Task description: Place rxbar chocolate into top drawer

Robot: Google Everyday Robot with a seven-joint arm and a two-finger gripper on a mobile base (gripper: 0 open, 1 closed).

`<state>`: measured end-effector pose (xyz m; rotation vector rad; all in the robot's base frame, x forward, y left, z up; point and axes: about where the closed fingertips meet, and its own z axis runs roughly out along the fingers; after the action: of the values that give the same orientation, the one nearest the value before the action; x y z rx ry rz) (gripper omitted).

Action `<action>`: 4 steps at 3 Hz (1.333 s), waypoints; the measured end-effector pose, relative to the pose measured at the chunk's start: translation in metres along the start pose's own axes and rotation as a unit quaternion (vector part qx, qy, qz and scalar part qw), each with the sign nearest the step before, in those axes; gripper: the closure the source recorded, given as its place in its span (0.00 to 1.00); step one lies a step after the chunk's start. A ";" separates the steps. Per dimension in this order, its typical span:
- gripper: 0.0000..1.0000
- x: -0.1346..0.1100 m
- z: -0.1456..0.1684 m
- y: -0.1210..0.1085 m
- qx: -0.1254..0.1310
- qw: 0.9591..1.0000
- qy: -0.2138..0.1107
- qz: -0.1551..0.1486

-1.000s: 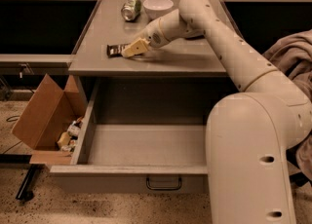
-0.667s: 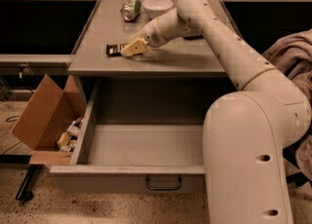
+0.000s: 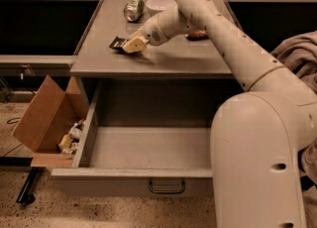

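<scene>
The rxbar chocolate (image 3: 117, 43) is a dark flat bar; one end sticks out to the left of my gripper (image 3: 132, 45), just above the left part of the grey cabinet top (image 3: 99, 58). The gripper is shut on the bar's right end. The arm reaches in from the right. The top drawer (image 3: 148, 148) is pulled wide open below the cabinet top, directly beneath the gripper. Its grey inside is bare, and its dark wire handle (image 3: 167, 187) is at the front centre.
A crushed can (image 3: 132, 10) and a white bowl (image 3: 159, 5) stand at the back of the cabinet top, with a small reddish packet (image 3: 197, 34) behind the arm. An open cardboard box (image 3: 47, 118) holding small items sits left of the drawer. A cloth (image 3: 297, 53) lies at the right.
The gripper and the bar have risen slightly off the cabinet top. The drawer, can and bowl have not moved.
</scene>
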<state>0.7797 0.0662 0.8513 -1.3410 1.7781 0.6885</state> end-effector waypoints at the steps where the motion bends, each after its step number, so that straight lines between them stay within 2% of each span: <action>1: 1.00 -0.023 -0.038 0.059 0.011 0.999 0.009 -0.029; 2: 1.00 -0.023 -0.037 0.059 0.011 0.999 0.008 -0.030; 3: 1.00 -0.020 -0.032 0.067 0.000 0.998 0.025 -0.054; 4: 1.00 -0.016 -0.048 0.087 0.008 0.995 0.029 -0.090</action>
<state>0.6862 0.0622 0.8876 -1.5019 1.6789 0.5396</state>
